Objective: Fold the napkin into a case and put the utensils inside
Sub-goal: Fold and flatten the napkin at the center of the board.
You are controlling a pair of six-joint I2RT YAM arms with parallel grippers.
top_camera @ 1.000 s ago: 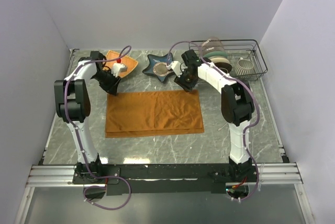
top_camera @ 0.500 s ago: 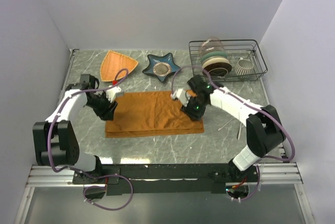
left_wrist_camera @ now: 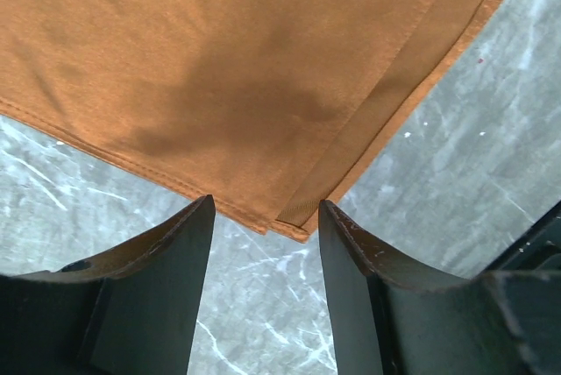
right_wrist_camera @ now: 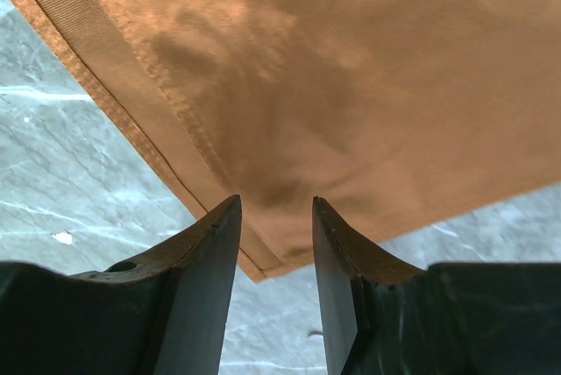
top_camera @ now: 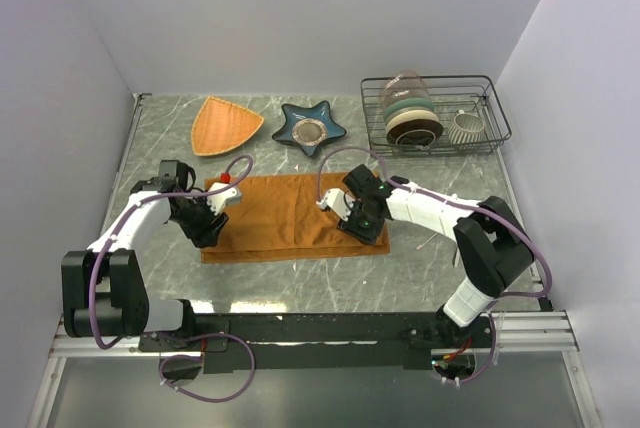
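The rust-orange napkin (top_camera: 285,210) lies flat on the marble table, folded in two layers, the lower one peeking out along the near edge. My left gripper (top_camera: 207,234) hovers at its near left corner. In the left wrist view that gripper (left_wrist_camera: 266,208) is open, with the napkin's corner (left_wrist_camera: 294,222) just past the tips and nothing pinched. My right gripper (top_camera: 358,227) sits over the near right corner. In the right wrist view it (right_wrist_camera: 276,204) is open, astride the napkin's corner (right_wrist_camera: 272,257) without touching it. The utensils are partly in sight, right of the napkin under my right arm.
A light orange woven triangular plate (top_camera: 225,125) and a blue star-shaped dish (top_camera: 310,129) sit at the back. A black wire rack (top_camera: 495,113) with stacked bowls and a cup stands at the back right. Walls close in on both sides.
Both arms swung from the napkin's far corners down to its near corners. The left jaws opened wider. The napkin stayed in place.
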